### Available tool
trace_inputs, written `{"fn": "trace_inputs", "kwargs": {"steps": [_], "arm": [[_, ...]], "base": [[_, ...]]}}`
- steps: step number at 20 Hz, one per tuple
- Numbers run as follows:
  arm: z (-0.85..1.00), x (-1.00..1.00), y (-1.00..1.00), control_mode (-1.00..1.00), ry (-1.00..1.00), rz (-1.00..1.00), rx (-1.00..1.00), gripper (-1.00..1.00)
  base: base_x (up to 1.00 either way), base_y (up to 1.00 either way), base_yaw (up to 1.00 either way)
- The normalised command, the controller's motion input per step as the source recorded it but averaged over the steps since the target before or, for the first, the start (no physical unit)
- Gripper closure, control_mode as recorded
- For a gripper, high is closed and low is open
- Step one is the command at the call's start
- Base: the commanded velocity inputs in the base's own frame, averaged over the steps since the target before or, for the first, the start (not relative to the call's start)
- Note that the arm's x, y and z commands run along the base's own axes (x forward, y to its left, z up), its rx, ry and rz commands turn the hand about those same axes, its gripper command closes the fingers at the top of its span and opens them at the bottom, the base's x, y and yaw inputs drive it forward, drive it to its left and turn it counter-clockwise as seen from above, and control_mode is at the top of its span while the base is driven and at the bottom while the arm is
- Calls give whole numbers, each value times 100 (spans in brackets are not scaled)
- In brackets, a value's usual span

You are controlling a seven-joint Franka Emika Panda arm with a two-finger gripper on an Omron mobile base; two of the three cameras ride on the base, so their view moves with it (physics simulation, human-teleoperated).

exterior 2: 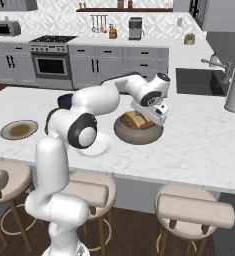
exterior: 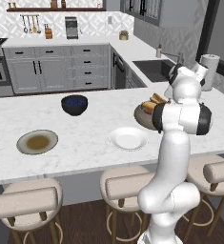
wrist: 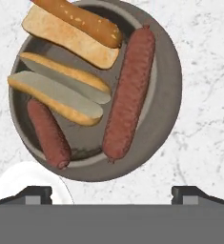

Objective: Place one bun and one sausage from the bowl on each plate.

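Bowl [wrist: 163, 119] — wide, shallow, brown-tan, on the marble counter [exterior: 85, 143], seen from straight above in the hand view; in the left base view [exterior: 141, 114] it sits at the right of the counter, partly behind the arm. Contents: two split buns and two sausages. Upper bun [wrist: 70, 28], toasted, seeded top, reaching past the bowl's far rim; lower bun [wrist: 61, 90], paler, opened lengthwise, lying just below it. Long sausage [wrist: 130, 93] runs along the bowl's right inner wall, touching the buns' ends; short sausage [wrist: 49, 133] lies at the lower left, just beside the lower bun. White plate [exterior: 128, 138] — on the counter just left of and nearer than the bowl, bare; an arc of it shows at the hand view's lower left corner [wrist: 18, 183]. Olive plate [exterior: 37, 142] — grey rim, olive-brown centre, well to the left on the same counter, bare. Blue bowl [exterior: 74, 105] — dark, glossy, farther back between the two plates. Gripper [wrist: 111, 193] — hanging above the bowl, fingers spread wide apart, tips at either side of the lower frame, holding nothing; seen over the bowl in the right base view [exterior 2: 150, 115].
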Motion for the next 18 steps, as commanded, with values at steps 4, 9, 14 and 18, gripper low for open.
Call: {"fn": "trace_inputs", "kwargs": {"steps": [4,9,14,18], "arm": [[-49,36,1,-100,1,0,0,-100],[-45,41,16,-100,0,0,0,-100],[-26,16,0,-100,0,0,0,-100],[-42,3,0,-100,0,0,0,-100]], "base": [[0,0,0],[0,0,0],[0,0,0],[0,0,0]]}}
